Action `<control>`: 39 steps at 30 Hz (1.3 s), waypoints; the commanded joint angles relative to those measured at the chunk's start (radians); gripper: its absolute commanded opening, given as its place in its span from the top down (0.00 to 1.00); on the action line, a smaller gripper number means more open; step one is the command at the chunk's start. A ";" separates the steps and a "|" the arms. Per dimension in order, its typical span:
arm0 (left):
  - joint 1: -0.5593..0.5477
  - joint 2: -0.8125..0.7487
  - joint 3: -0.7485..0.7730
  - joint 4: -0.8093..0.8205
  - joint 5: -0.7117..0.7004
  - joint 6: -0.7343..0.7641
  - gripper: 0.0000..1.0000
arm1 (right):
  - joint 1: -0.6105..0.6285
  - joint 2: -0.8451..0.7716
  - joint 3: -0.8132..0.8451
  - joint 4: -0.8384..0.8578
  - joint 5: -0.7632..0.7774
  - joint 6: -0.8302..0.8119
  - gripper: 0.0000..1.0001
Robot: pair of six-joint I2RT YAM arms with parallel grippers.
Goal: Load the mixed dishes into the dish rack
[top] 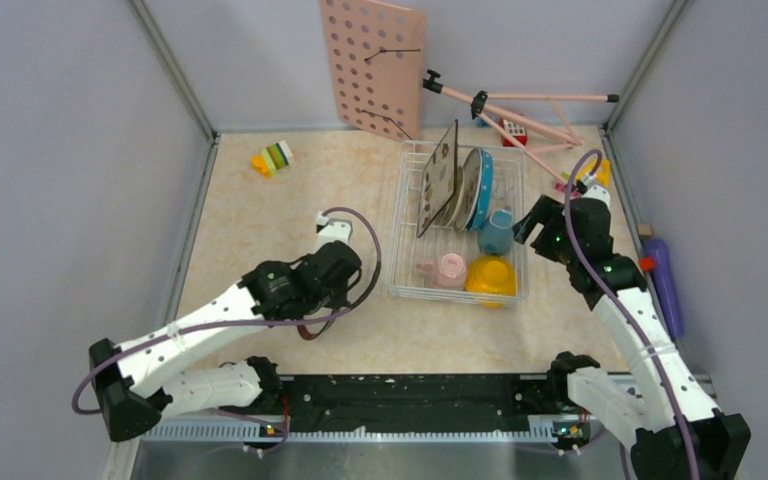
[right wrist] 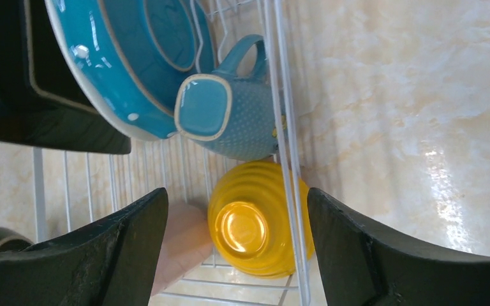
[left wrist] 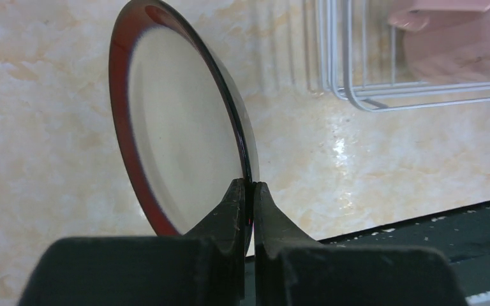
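Observation:
The white wire dish rack (top: 407, 270) stands right of centre. In it the square floral plate (top: 438, 180), pale plates (top: 463, 190) and the blue polka-dot plate (top: 483, 190) stand on edge. The blue-grey mug (top: 497, 232), the pink cup (top: 447, 268) and the yellow bowl (top: 490, 277) lie in front of them. My left gripper (left wrist: 249, 191) is shut on the rim of the brown-rimmed plate (left wrist: 178, 127) and holds it on edge, left of the rack (left wrist: 357, 95). My right gripper (right wrist: 237, 242) is open and empty over the rack's right side, with the yellow bowl (right wrist: 255, 229) and mug (right wrist: 223, 108) below it.
A pink pegboard (top: 373, 65) leans on the back wall, with a pink folding stand (top: 520, 110) to its right. Toy blocks (top: 273, 158) lie at the back left. A purple bottle (top: 665, 280) lies along the right wall. The black base rail (top: 410, 400) runs along the near edge.

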 commanded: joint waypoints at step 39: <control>0.409 0.168 0.547 0.808 0.609 0.074 1.00 | -0.010 -0.126 0.023 0.078 -0.094 -0.054 0.20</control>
